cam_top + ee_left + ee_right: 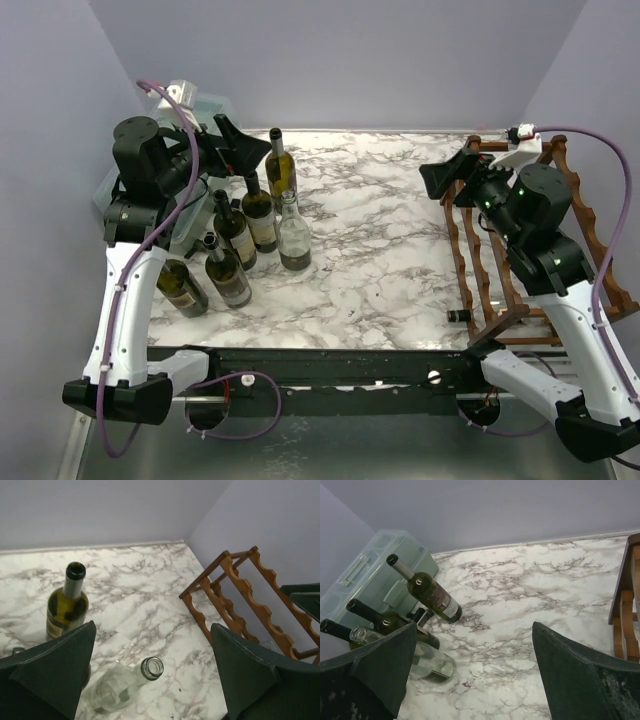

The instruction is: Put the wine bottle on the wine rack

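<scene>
While empty, left claw above bottles.

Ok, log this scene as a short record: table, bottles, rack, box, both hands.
table: marble-patterned top
wine bottles: six counted, clustered on the left side, none held
clear bottle: at the cluster's right edge
wine rack: reddish-brown wood, scalloped rails, along the right side, partly under the right arm
plastic box: translucent, lidded, far left, behind the bottles
left hand: open, empty, above the bottle cluster
right hand: open, empty, near the rack's far end
task state: no bottle gripped yet
</scene>
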`<action>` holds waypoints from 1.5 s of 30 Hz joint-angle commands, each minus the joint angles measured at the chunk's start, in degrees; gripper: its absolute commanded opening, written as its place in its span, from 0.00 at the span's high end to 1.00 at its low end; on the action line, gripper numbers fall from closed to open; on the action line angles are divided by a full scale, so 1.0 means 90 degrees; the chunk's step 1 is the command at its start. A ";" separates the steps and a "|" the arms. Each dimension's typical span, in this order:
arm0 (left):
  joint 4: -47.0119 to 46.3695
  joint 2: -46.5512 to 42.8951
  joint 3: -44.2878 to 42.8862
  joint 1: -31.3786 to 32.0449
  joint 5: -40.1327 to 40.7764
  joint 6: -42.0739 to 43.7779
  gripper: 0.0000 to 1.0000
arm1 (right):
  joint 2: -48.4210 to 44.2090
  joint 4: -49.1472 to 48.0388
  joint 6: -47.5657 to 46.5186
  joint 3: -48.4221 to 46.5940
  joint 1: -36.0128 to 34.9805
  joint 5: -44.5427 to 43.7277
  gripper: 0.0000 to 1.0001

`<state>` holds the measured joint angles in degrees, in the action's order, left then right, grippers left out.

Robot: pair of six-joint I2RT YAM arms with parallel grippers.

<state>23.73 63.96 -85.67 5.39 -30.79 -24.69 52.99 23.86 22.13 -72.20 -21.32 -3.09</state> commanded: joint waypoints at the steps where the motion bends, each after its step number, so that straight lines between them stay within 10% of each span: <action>1: 0.0183 -0.0010 0.0127 0.0227 -0.0562 -0.0168 0.01 | 0.0025 -0.0128 0.0027 0.0146 -0.0016 0.0234 0.00; 17: 0.1033 0.0015 0.0320 0.1716 0.1012 0.0991 0.01 | 0.0710 -0.0793 0.0153 0.0483 -0.0178 0.2414 0.00; 45: 0.0222 -0.0716 0.0806 0.1666 0.5907 0.1644 0.01 | 0.3047 -0.3102 -0.0399 0.0501 -0.3450 0.0184 0.01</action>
<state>27.31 59.88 -79.88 20.69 13.67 -10.20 76.90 0.38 22.35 -64.75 -48.93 6.02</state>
